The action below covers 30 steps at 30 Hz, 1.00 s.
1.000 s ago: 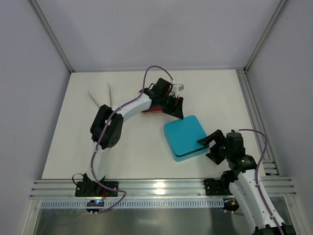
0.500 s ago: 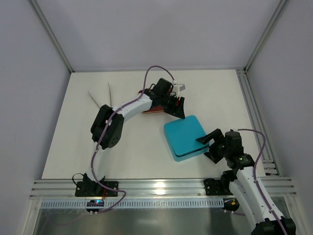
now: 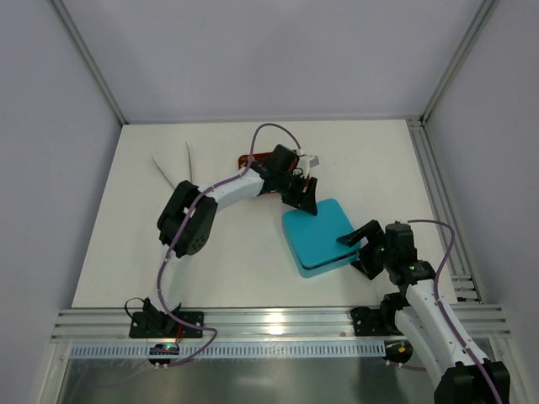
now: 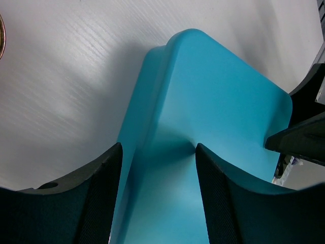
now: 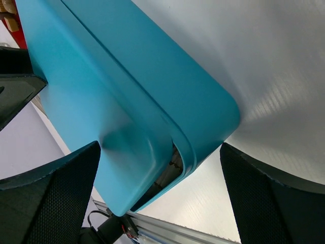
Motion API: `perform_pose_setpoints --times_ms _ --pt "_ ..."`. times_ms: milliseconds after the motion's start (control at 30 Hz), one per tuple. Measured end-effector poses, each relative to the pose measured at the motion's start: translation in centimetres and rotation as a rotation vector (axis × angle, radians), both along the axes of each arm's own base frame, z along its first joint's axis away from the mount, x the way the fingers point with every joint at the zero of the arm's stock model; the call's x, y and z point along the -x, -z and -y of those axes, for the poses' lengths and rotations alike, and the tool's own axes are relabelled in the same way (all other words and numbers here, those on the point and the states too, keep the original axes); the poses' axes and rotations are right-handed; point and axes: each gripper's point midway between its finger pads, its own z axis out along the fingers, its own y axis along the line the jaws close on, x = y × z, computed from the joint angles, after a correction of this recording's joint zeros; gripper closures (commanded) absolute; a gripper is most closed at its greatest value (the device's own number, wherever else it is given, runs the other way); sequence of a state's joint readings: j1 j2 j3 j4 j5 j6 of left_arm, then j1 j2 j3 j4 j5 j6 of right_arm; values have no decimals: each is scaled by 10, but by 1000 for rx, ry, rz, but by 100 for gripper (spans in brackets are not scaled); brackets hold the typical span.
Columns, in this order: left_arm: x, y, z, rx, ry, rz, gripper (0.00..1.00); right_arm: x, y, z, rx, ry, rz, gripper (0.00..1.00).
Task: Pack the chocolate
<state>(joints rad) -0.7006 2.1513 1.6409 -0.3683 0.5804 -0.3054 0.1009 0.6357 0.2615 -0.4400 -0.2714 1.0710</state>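
A teal box with its lid on (image 3: 320, 236) lies at the centre right of the table. My left gripper (image 3: 305, 202) is open and hovers over the box's far left corner; in the left wrist view its fingers (image 4: 158, 152) straddle the lid (image 4: 218, 117). My right gripper (image 3: 360, 252) is open at the box's right corner, its fingers either side of it (image 5: 160, 147). The lid stands slightly ajar there, and crinkled paper cups (image 5: 175, 162) show in the gap. A few small tan chocolate pieces (image 5: 7, 7) show at the edge of the right wrist view. The red tray (image 3: 255, 158) is mostly hidden behind the left arm.
Two thin white strips (image 3: 173, 168) lie at the far left of the table. An aluminium rail (image 3: 278, 324) runs along the near edge and another along the right side (image 3: 434, 185). Grey walls enclose the table.
My left gripper has moved only slightly, down and nearer, at the teal box's far corner. My right gripper has barely shifted.
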Motion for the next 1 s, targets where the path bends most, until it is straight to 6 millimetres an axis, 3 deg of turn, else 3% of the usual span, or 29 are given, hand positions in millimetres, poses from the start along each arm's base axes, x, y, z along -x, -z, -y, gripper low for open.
perform_pose_setpoints --times_ms 1000 --pt "22 -1 -10 -3 6 16 43 -29 -10 9 110 -35 13 2"
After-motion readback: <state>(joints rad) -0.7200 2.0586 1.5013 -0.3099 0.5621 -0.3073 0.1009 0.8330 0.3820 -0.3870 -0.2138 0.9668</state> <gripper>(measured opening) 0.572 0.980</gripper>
